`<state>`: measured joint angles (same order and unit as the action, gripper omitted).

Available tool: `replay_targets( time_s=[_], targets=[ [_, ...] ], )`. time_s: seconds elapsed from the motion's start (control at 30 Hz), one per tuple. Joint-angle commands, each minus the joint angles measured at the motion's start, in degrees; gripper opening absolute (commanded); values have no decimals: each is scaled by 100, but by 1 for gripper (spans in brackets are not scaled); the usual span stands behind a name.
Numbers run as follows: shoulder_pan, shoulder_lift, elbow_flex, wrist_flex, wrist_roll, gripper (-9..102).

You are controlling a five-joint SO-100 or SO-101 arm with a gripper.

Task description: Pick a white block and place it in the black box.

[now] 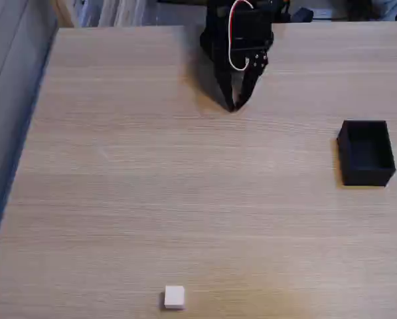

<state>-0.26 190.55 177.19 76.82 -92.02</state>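
Note:
A small white block (174,297) lies near the bottom edge of the fixed view, a little left of centre, alone on the wooden table. The black box (366,152) stands open-topped at the right side, with nothing visible inside. My gripper (234,105) hangs at the top centre, fingers pointing down with their tips together, holding nothing. It is far from both the block and the box.
The light wooden table (152,186) spreads across the view; its left edge (26,153) runs diagonally beside a grey floor. A white cable (233,40) loops over the black arm. Clutter lies beyond the table's far edge.

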Motion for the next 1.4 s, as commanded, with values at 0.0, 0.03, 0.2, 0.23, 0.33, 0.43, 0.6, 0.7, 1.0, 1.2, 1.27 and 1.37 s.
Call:
replay_targets(
  time_s=[0.0, 0.03, 0.2, 0.23, 0.33, 0.43, 0.6, 0.7, 1.0, 1.2, 1.27, 1.37],
  targets=[
    [70, 35, 79, 35, 18, 0],
    [79, 35, 79, 35, 18, 0],
    [79, 35, 88, 35, 9, 0],
    [79, 35, 88, 35, 9, 0],
    [79, 35, 88, 35, 9, 0],
    [70, 35, 88, 35, 0, 0],
    [44, 35, 88, 35, 18, 0],
    [44, 35, 88, 35, 18, 0],
    [62, 35, 79, 35, 35, 0],
    [105, -35, 62, 26, 0, 0],
    [149, -88, 26, 18, -26, 0],
    [176, -167, -62, 18, 26, 0]
  ],
)
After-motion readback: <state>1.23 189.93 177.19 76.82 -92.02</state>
